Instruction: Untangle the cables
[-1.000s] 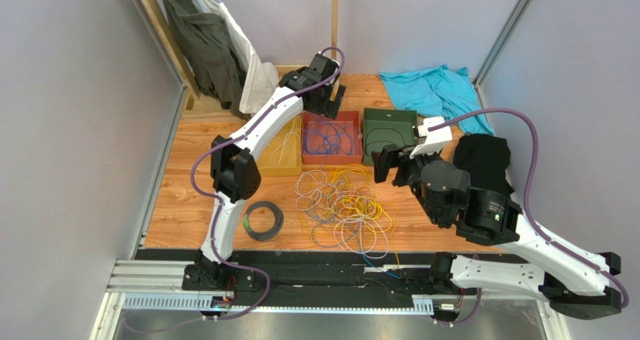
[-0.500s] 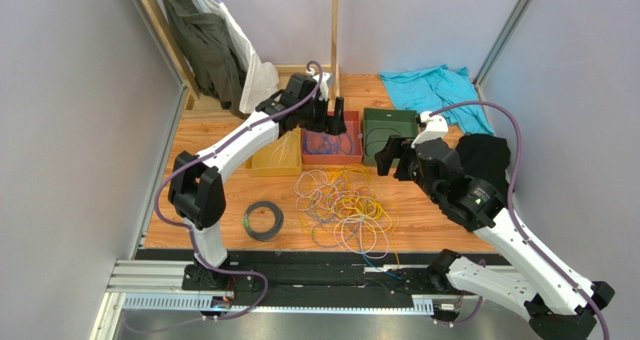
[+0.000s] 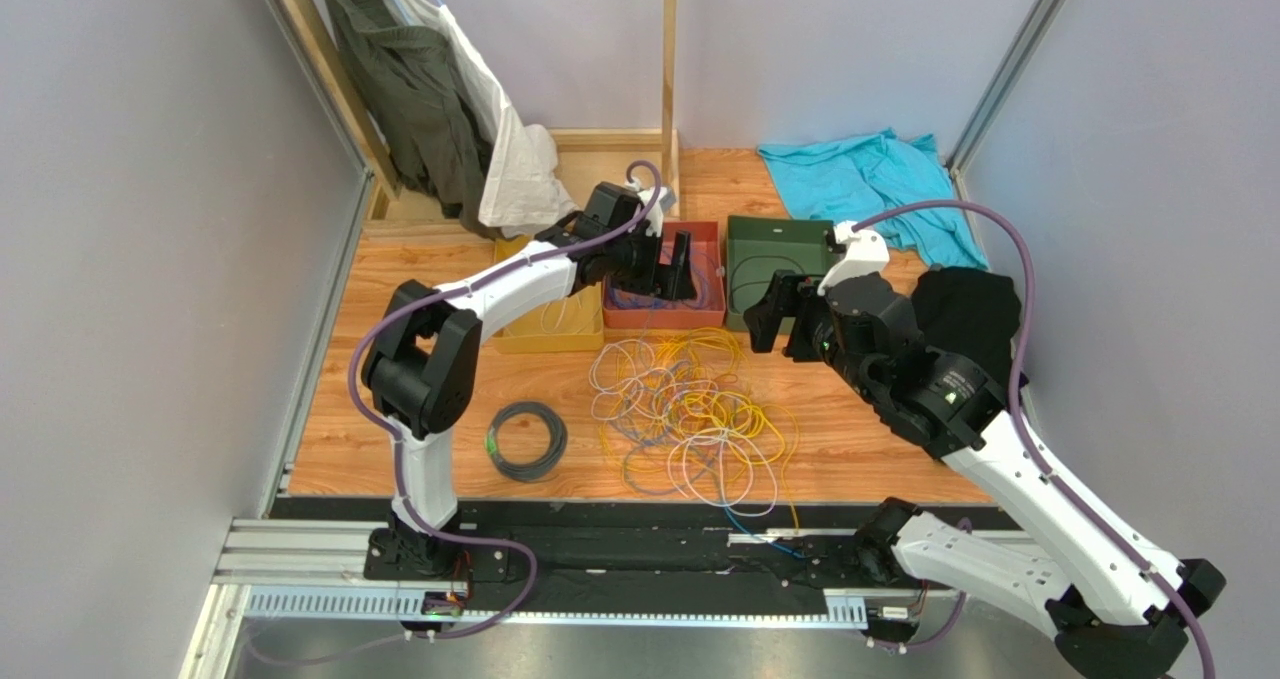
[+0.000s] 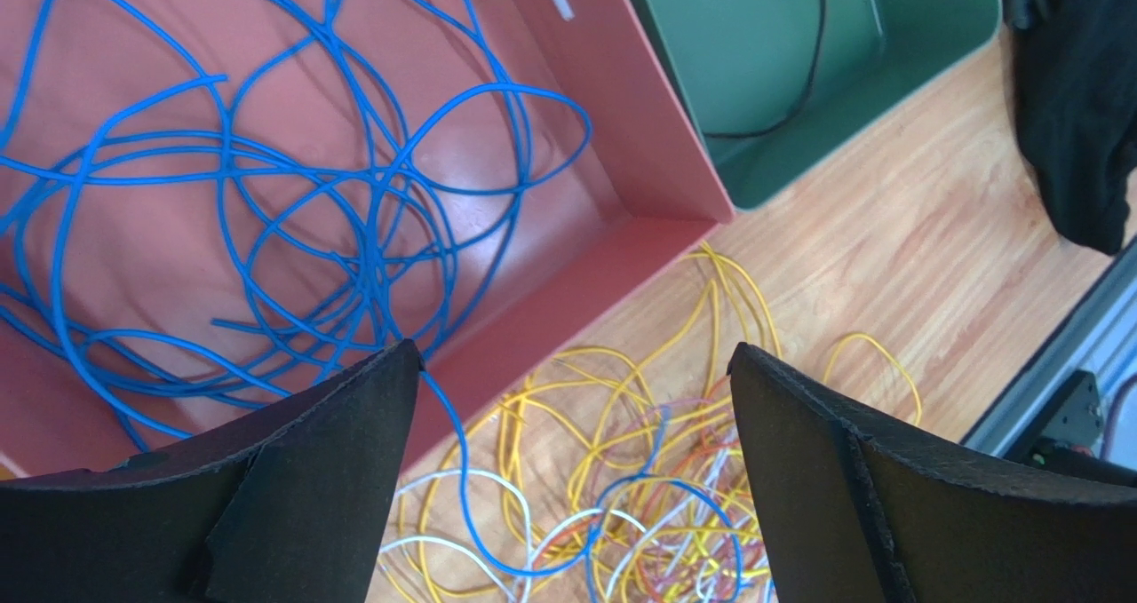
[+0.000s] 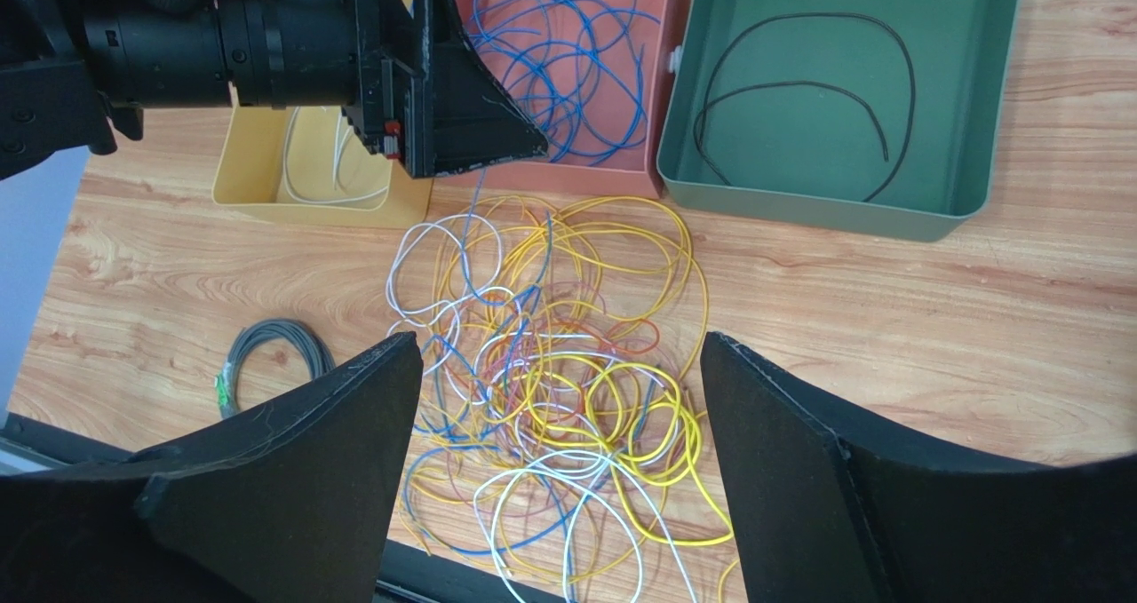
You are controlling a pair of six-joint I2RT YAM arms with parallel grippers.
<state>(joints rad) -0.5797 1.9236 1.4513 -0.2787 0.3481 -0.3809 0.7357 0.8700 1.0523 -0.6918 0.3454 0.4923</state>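
yellow, white and blue cables (image 3: 688,409) lie tangled on the table (image 3: 376,409) nearer than the red tray (image 3: 661,319), the wrist views showing a black wire (image 5: 788,85) in the green tray (image 5: 828,210), with left gripper (image 4: 571,357) and right gripper (image 5: 561,350) both wide, empty.

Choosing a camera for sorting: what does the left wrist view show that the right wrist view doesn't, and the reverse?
Left wrist only: the black cloth near the green tray. Right wrist only: the yellow tray of white cables, the grey coil with a green tag. Both: red tray, green tray holding a black cable, the tangled yellow, white and blue cables.
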